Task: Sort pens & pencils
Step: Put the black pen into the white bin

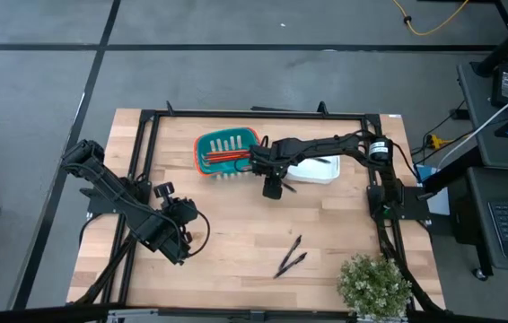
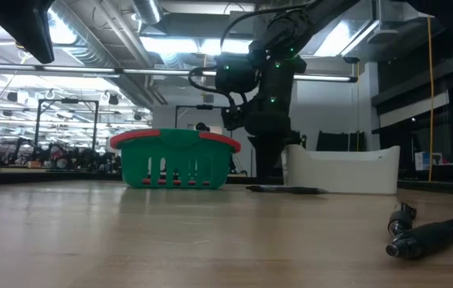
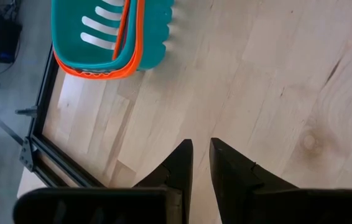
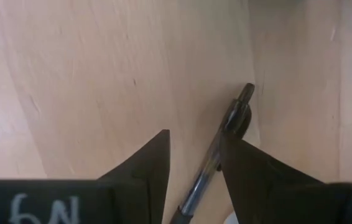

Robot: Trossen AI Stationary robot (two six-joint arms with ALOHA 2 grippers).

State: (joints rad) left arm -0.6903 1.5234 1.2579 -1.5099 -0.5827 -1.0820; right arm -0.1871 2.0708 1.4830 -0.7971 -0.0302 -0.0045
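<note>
One black pen (image 4: 233, 118) lies flat on the wooden table, in front of the white tray (image 1: 319, 172); the low view shows this pen (image 2: 284, 190) too. My right gripper (image 4: 194, 140) points down over it, open, one finger on either side of the barrel. Two more pens (image 1: 290, 258) lie crossed near the table's front edge. The red-orange pencils (image 1: 227, 156) lie in the teal basket (image 1: 207, 145) at the back. My left gripper (image 3: 201, 149) hangs above bare table at the front left, its fingers slightly apart with nothing between them.
A potted plant (image 1: 375, 285) stands at the front right corner. A black metal frame (image 1: 254, 115) runs round the table's edges. Bare wood lies between the basket and the two front pens.
</note>
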